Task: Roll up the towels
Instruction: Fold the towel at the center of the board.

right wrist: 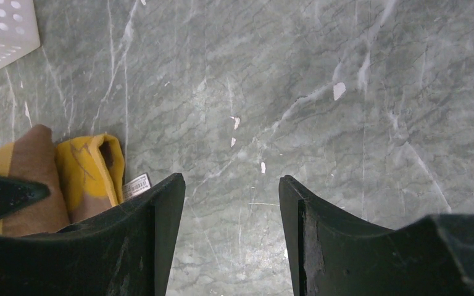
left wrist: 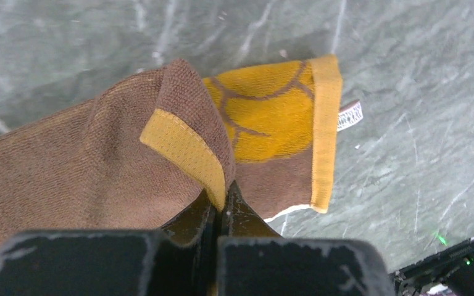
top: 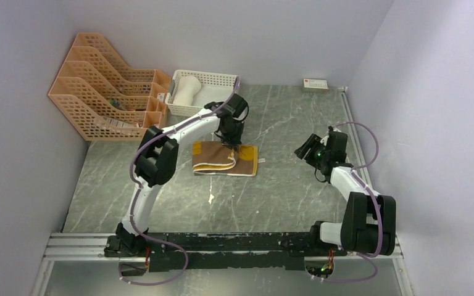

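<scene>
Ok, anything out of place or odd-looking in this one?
Only small things. White flecks lie scattered on the table, chips or scuffs, I cannot tell. The brown towel lies partly folded, one edge pinched up by the left gripper, its label sticking out. Nothing spilled or torn.

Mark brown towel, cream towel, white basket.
brown towel (top: 213, 157): top view, folded brown layer.
cream towel (top: 185, 89): top view, its middle.
white basket (top: 213, 73): top view, far rim.
</scene>
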`<state>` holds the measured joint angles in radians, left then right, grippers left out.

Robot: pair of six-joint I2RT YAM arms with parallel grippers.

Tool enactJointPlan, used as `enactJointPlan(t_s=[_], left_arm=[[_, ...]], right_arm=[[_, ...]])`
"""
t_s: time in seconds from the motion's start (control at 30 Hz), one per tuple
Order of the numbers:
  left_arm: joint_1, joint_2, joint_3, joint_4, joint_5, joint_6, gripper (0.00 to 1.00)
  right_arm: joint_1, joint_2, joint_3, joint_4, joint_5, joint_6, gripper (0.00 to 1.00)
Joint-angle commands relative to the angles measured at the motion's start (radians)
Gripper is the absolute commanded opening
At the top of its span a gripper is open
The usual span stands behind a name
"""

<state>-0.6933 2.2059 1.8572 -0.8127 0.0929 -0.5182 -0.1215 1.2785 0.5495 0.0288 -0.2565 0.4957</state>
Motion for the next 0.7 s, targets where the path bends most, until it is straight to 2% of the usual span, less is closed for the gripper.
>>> enactJointPlan(t_s=[0.0, 0.37, 0.43, 0.5, 0.53, 0.57, 0.67], left_arm=[[-0.021, 0.034, 0.050, -0.051, 0.100, 0.049, 0.07], [-0.051, 0.047, -0.018, 0.010, 0.188, 0.045, 0.08], [-0.051, 0.060, -0.007, 0.012, 0.193, 0.034, 0.31], [-0.053, 0.056, 0.000, 0.034, 0.190, 0.022, 0.65], [-0.052, 0.046, -0.001, 0.051, 0.186, 0.015, 0.87], [-0.051, 0.033, 0.001, 0.067, 0.184, 0.009, 0.99], [-0.048, -0.011, 0.024, 0.109, 0.180, 0.001, 0.99]], right_arm=[[-0.002, 0.014, 0.017, 0.006, -0.019, -0.006, 0.58], [-0.002, 0.042, 0.018, 0.010, -0.034, -0.004, 0.58], [-0.001, 0.042, 0.019, 0.006, -0.034, -0.005, 0.58], [-0.001, 0.041, 0.022, 0.002, -0.032, -0.009, 0.58], [-0.001, 0.039, 0.023, 0.001, -0.032, -0.009, 0.58], [-0.001, 0.037, 0.024, 0.002, -0.033, -0.010, 0.58], [-0.001, 0.017, 0.016, 0.022, -0.057, -0.007, 0.58]])
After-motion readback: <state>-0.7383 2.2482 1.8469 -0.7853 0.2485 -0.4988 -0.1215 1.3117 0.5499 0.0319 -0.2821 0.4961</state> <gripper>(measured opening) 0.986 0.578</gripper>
